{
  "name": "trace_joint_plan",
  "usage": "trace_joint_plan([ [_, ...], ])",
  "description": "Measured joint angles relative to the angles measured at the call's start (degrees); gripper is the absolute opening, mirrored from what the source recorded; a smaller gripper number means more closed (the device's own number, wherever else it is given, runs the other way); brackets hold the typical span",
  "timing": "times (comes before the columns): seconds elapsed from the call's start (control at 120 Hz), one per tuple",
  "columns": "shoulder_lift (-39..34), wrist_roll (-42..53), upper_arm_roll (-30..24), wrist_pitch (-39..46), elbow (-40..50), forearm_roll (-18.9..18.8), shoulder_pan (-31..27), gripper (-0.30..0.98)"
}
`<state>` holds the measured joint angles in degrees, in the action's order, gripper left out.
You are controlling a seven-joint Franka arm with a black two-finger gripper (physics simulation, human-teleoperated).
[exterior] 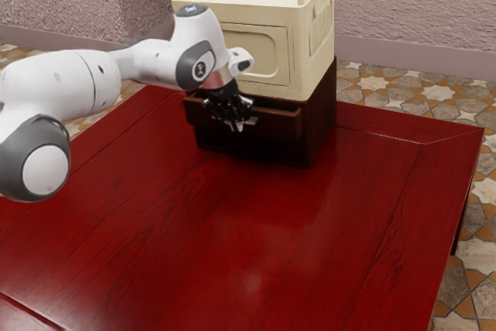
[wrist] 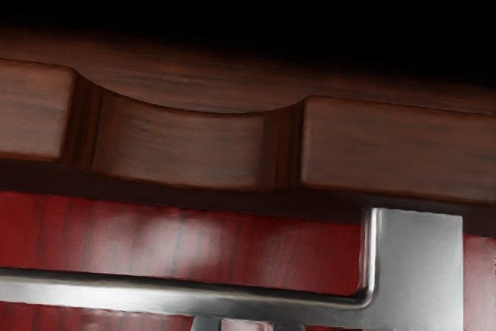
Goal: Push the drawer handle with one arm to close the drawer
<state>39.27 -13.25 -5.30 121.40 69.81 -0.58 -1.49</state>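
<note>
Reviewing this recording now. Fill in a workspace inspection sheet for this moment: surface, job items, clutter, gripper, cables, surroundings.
Surface: red wood-grain table, glossy, with light reflections.
Job's things: dark wooden cabinet on the table; its drawer stands partly out, with a scooped notch in its front's top edge and a metal handle in front.
Clutter: cream storage box on top of the cabinet.
Gripper: black gripper at the drawer's front, by the handle; contact cannot be confirmed.
Cables: nothing seen.
Surroundings: patterned tile floor; rough-textured wall behind, with a plain baseboard.
</note>
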Motion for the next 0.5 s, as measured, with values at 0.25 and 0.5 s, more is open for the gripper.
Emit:
trace_joint_plan([
  [0.25,3.8,3.3,-0.1,3.5,-5.4,0.1,-0.1,0.0],
  [0.5,-17.7,5.7,-0.1,6.2,23.0,3.2,-1.0,0.19],
])
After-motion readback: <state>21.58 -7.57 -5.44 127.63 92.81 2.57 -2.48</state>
